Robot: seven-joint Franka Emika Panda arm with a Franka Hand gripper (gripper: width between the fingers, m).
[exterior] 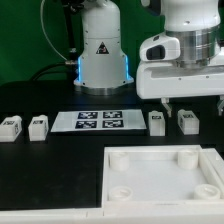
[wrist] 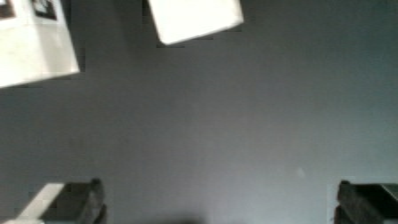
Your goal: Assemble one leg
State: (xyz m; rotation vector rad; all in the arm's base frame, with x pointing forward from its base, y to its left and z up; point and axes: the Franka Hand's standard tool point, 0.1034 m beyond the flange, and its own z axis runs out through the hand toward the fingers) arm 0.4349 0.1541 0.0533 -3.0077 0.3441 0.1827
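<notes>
Gripper [exterior: 194,102] hangs in the air, fingers [wrist: 63,200] spread wide with nothing between them, bare black table [wrist: 214,110] underneath. In the exterior view one leg [exterior: 188,120] sits just below it, with a second leg [exterior: 155,121] beside. Toward that view's left comes the marker board [exterior: 100,120], then a third leg [exterior: 38,125] and a fourth leg [exterior: 11,126]. The white tray [exterior: 160,177] lies nearer the camera, apart from all four.
</notes>
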